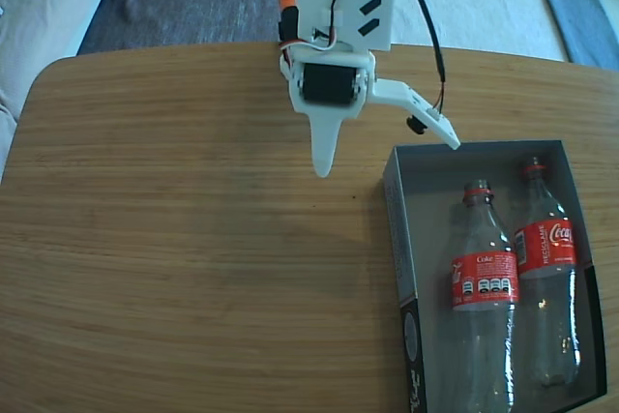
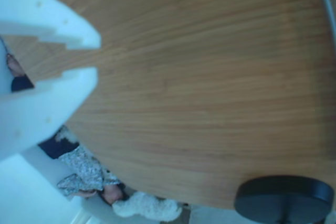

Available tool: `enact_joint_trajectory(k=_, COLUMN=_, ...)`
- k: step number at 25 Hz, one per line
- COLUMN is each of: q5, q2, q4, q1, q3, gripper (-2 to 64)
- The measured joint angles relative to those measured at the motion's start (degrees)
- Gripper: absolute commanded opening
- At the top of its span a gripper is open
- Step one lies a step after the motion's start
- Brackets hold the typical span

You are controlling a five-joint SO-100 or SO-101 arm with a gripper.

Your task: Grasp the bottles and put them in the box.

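Fixed view shows the wooden surface (image 1: 193, 239) with the dark grey box (image 1: 398, 239) near its right edge. Both bottles lie inside the box, side by side, with their necks toward the far edge of the surface. The nearer-to-centre bottle (image 1: 484, 278) and the other bottle (image 1: 546, 249) appear to touch each other along their sides. The gripper (image 1: 387, 157) hangs over the surface just beside the far left corner of the box. Its white fingers (image 1: 323, 147) are spread wide apart and grasp nothing. Wrist view shows the fingers (image 2: 58, 30) over bare wood, and a dark round object (image 2: 286, 198) at the bottom.
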Motion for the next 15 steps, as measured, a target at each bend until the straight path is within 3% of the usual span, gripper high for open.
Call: enact_joint_trajectory(k=15, q5=-0.3, q2=15.7, q4=-0.1, q1=-0.1, q3=14.6, gripper=-0.3)
